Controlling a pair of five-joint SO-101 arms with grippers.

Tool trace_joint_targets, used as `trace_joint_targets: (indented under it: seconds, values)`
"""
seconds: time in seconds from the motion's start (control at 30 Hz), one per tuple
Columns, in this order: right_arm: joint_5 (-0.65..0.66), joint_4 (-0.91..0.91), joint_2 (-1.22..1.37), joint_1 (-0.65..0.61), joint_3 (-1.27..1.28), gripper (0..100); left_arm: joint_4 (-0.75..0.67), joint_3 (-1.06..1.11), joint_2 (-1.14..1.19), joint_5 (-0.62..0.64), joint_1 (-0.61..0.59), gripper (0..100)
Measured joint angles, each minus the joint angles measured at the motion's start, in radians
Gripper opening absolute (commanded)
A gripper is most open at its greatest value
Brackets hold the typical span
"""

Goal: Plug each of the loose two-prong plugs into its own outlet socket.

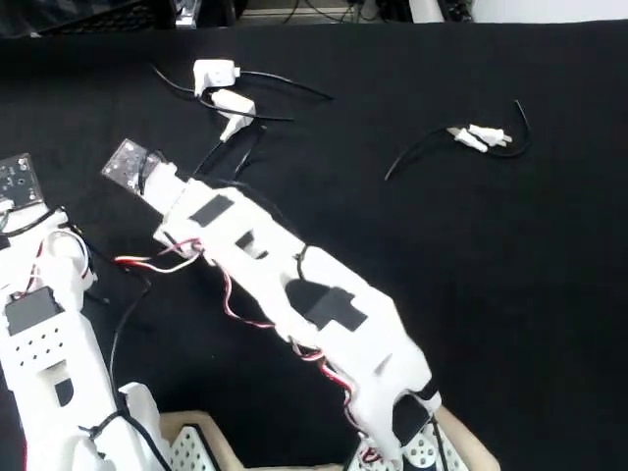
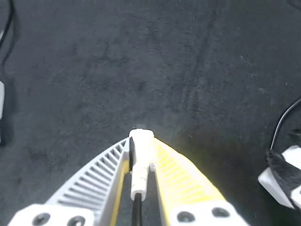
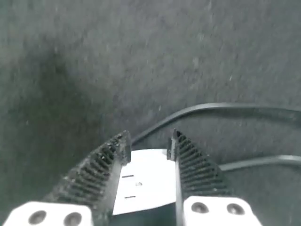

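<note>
My left gripper (image 2: 141, 139), with white and yellow fingers, is shut on a slim white plug (image 2: 140, 155). The plug's black cable runs back between the fingers, and it is held well above bare black cloth. My right gripper (image 3: 148, 141) has black ribbed fingers part open just above a flat white socket block (image 3: 143, 186), with black cables (image 3: 221, 109) lying just beyond. In the high view the right arm (image 1: 294, 285) stretches diagonally toward the upper left, and the left arm (image 1: 39, 324) stands at the left edge. Two white cable pieces (image 1: 214, 74) (image 1: 234, 104) lie at the back left.
A white plug pair with a curled black cable (image 1: 481, 137) lies at the back right on the black cloth (image 1: 471, 294). Red and white servo wires (image 1: 147, 263) hang between the arms. A white part with a black band (image 2: 284, 176) sits close to my left gripper.
</note>
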Motion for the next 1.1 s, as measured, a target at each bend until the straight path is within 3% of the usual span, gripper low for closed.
trace_joint_targets:
  seconds: [0.23, 0.5, 0.67, 0.9, 1.1]
  values:
    - [-0.002, 0.192, -0.058, 0.015, 0.015, 14.4, -0.051, 0.029, 0.0, 0.0, 0.0, 3]
    - [-0.005, 0.245, -0.364, 0.038, 0.359, 14.5, -0.051, 0.029, 0.0, 0.0, 0.0, 3]
    - [-0.005, 0.293, -0.525, 0.12, 0.52, 14.5, -0.051, 0.029, 0.0, 0.0, 0.0, 3]
    - [-0.005, 0.344, -0.545, 0.261, 0.628, 14.5, -0.052, 0.029, 0.0, 0.0, 0.0, 3]
    - [-0.021, 0.344, -0.629, 0.21, 0.623, 14.5, -0.052, 0.029, 0.0, 0.0, 0.002, 3]
